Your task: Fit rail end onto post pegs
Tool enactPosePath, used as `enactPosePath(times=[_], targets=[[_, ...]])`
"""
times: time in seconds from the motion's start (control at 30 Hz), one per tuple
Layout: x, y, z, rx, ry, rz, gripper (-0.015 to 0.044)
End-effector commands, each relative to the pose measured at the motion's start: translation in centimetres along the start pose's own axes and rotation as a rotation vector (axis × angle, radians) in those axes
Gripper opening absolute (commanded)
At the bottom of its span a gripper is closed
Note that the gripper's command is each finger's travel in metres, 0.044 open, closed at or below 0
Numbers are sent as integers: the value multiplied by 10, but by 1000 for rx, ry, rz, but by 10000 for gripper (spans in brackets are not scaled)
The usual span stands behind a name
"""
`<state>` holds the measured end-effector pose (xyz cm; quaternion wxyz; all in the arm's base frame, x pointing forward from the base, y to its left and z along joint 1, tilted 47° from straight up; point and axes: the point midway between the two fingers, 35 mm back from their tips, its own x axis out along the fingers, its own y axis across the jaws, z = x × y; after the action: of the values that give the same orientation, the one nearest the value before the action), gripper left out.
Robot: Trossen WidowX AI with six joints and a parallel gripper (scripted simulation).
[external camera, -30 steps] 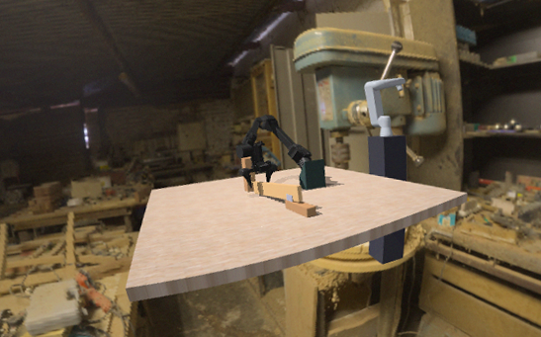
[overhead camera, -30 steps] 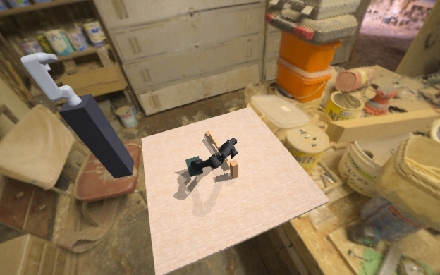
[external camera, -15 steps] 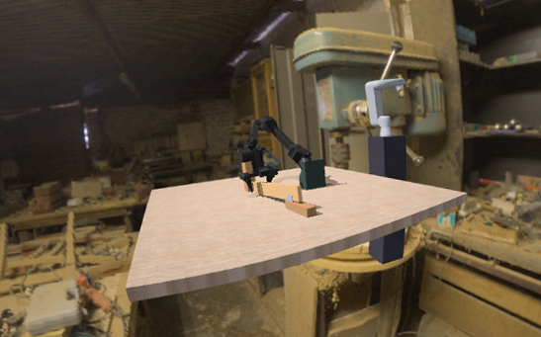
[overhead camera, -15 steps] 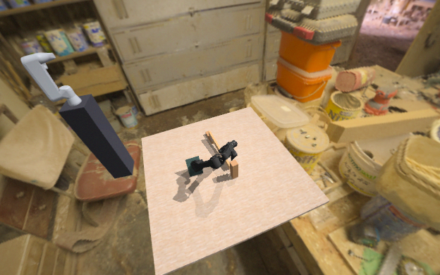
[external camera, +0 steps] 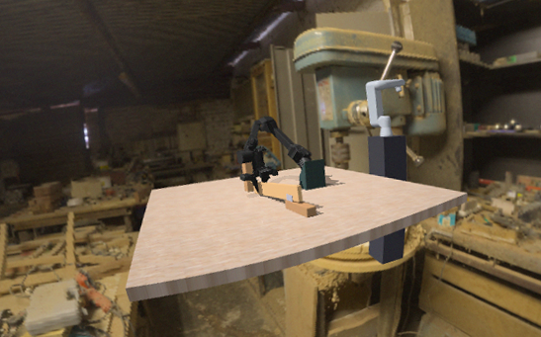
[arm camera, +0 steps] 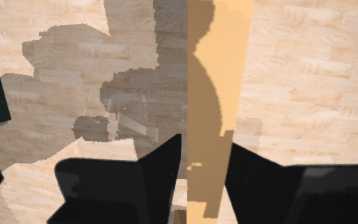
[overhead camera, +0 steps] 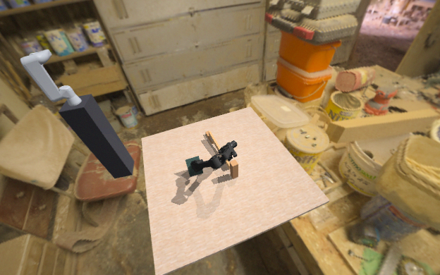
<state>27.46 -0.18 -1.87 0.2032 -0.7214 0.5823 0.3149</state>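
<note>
The long pale wooden rail [overhead camera: 211, 138] [external camera: 281, 191] [arm camera: 232, 60] has its far end at the small grey bracket [external camera: 289, 198] on the low footboard block [external camera: 300, 209]. The short wooden post [overhead camera: 234, 170] [external camera: 246, 168] stands upright near the rail's other end. My gripper [external camera: 258, 190] [arm camera: 197, 138] is low over the rail near the post, its fingers on either side of the rail and partly closed. In the wrist view the right finger meets the rail's edge, and a narrow gap shows between the left finger and the rail. The pegs, the holes and the rail's near end are hidden.
A dark green block [overhead camera: 190, 166] [external camera: 314, 173] stands at the arm's base, beside the rail. A tall dark pillar [overhead camera: 100, 141] [external camera: 388, 156] with a pale grey arm-like piece [overhead camera: 44, 79] [external camera: 374, 103] on top stands off the table's edge. The arm's shadows fall across the tabletop [overhead camera: 247, 218] [external camera: 193, 236].
</note>
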Motion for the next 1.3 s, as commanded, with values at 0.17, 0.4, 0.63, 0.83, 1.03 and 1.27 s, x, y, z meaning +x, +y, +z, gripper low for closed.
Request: enactPosePath(times=[0.17,0.4,0.63,0.83,1.03,1.27], targets=[[0,0,-1,-6,6,-2,32],[0,0,-1,-6,6,-2,0],[0,0,0,-6,6,-2,0],[-3,0,0,-6,5,-2,0],[-6,0,0,-6,5,-2,0],[-10,-1,0,-6,5,-2,0]])
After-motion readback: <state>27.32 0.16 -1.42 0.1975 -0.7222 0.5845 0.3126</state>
